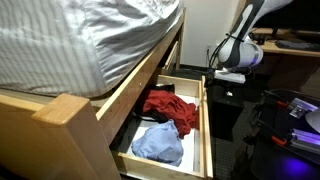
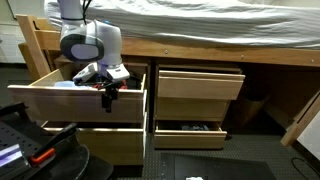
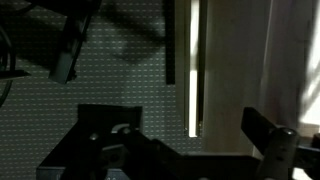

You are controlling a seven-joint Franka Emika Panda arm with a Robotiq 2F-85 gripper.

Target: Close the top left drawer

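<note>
A bedroom corner with dark carpet (image 3: 110,70) on the floor holds a light pine bed frame (image 1: 60,125) under grey striped bedding (image 1: 90,40), with drawers built in below the mattress. The top left drawer (image 2: 70,103), a long, shallow pine box with thin walls, stands pulled well out of the frame. A crumpled red cloth (image 1: 168,108) and a pale blue cloth (image 1: 158,142) lie inside it.

The black two-finger gripper (image 2: 108,92) hangs fingers-down on the outer side of the drawer's front panel, close to the end nearest the neighbouring top right drawer (image 2: 200,82). In the wrist view its fingers stand wide apart with nothing between them, and the pine panel runs just beside one finger. Whether it touches the wood cannot be told.

The drawer's long axis runs along the bed, and the frame lies straight behind the panel as seen from the fingers. The closing push will probably have to go square across that long face toward the frame. Since the gripper sits off-centre, the drawer could skew on its way in.
</note>
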